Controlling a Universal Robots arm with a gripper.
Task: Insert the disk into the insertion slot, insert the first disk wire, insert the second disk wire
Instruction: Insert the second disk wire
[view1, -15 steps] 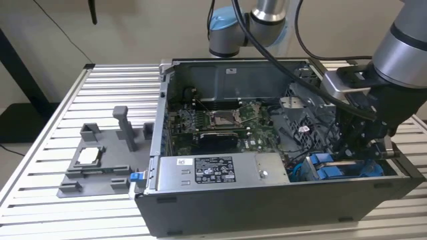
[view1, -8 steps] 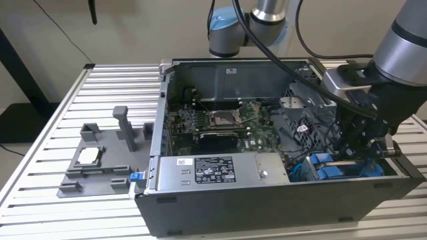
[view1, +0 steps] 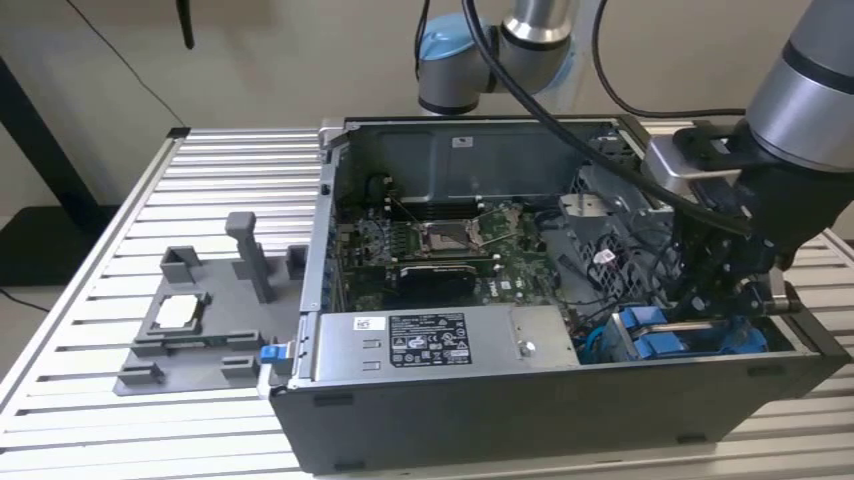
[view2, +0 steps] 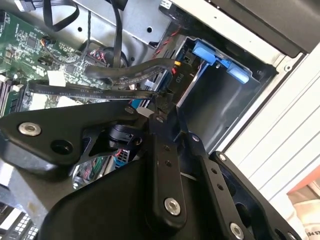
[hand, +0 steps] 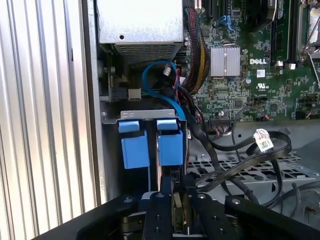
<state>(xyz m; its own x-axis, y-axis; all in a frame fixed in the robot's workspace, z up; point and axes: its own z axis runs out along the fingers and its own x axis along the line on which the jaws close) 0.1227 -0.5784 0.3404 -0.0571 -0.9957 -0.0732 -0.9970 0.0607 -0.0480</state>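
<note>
My gripper (view1: 690, 305) reaches down into the open computer case at the exterior view's right, over the insertion slot (view2: 225, 100). The disk (hand: 170, 145) sits in that dark grey cage, its blue carrier tabs (view2: 215, 56) showing, with a second blue carrier (hand: 134, 146) beside it. In the second wrist view the gripper (view2: 161, 102) is closed on the end of a black flat disk wire (view2: 90, 91), right at the disk's edge. Another black wire with a white tag (hand: 262, 142) lies loose beside the cage. In the first wrist view the gripper (hand: 179, 197) stands just short of the blue tabs.
The silver power-supply box (view1: 427, 340) lies beside the cage, with a blue cable (hand: 160, 82) looping between them. The motherboard (view1: 441, 245) covers part of the case floor. A grey fixture (view1: 200, 320) rests on the slatted table (view1: 80, 330) at the exterior view's left.
</note>
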